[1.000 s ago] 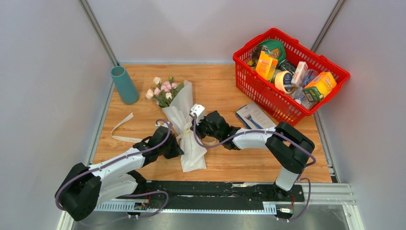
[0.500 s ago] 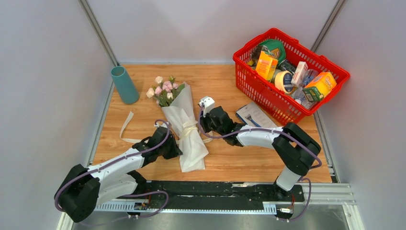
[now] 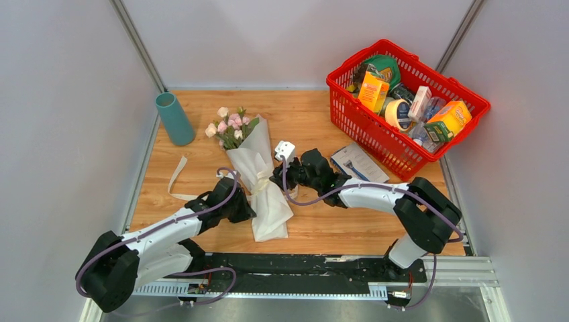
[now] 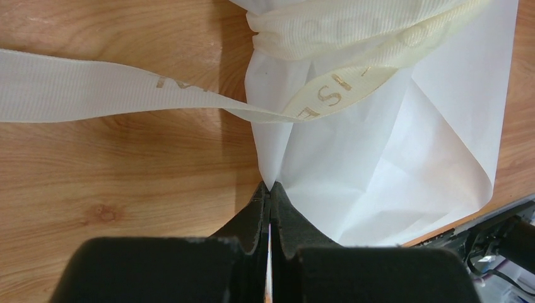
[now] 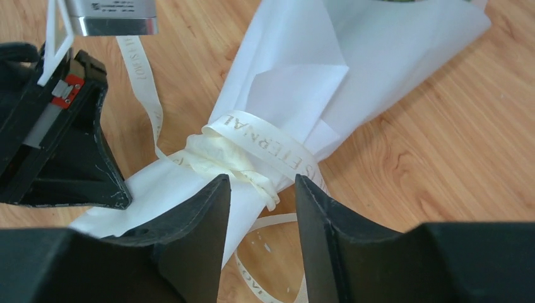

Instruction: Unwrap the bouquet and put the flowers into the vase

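Currently the left gripper [image 4: 270, 189] is pinching the bouquet [image 4: 353, 158] by its paper, jaws pressed together; the right gripper [image 5: 260, 189] is hovering, jaws spread, the ribbon [image 5: 252, 146] lying between them.

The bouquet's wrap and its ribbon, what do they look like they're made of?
Wrap: probably thin matte paper, white and slightly translucent, holding sharp folds and creases.
Ribbon: seemingly woven fabric, cream, with a fine ribbed weave and gold printed lettering.

A red basket [image 3: 366, 131] sits on the wooden table [image 3: 302, 117], filled with packaged goods. Just beside the basket lies a flat blue-and-white packet [image 3: 356, 161].
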`<action>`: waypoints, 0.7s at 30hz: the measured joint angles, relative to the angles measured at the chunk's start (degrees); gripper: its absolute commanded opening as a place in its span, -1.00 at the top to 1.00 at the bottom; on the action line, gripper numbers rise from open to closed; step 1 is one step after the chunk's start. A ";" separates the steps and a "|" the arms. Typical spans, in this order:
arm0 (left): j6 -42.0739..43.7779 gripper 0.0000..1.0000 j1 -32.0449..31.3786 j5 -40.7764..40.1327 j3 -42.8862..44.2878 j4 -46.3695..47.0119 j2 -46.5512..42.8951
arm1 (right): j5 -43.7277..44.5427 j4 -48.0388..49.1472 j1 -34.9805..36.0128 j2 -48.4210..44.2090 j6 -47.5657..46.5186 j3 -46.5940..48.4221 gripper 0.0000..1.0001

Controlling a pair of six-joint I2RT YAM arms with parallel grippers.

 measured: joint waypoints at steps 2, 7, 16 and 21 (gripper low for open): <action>0.04 1.00 0.00 0.28 0.17 -0.04 0.09 | -1.73 0.59 0.04 0.24 -3.87 -0.02 0.03; 0.13 1.00 0.00 0.59 1.11 -0.46 0.39 | -3.34 2.25 0.07 3.52 -12.07 0.02 0.04; 0.09 1.00 0.00 0.70 1.14 -0.66 0.15 | 0.28 2.60 2.23 7.76 -19.08 0.11 0.41; -0.26 1.00 0.00 0.52 1.14 -0.70 0.07 | 6.49 5.35 3.67 8.98 -19.54 0.24 0.60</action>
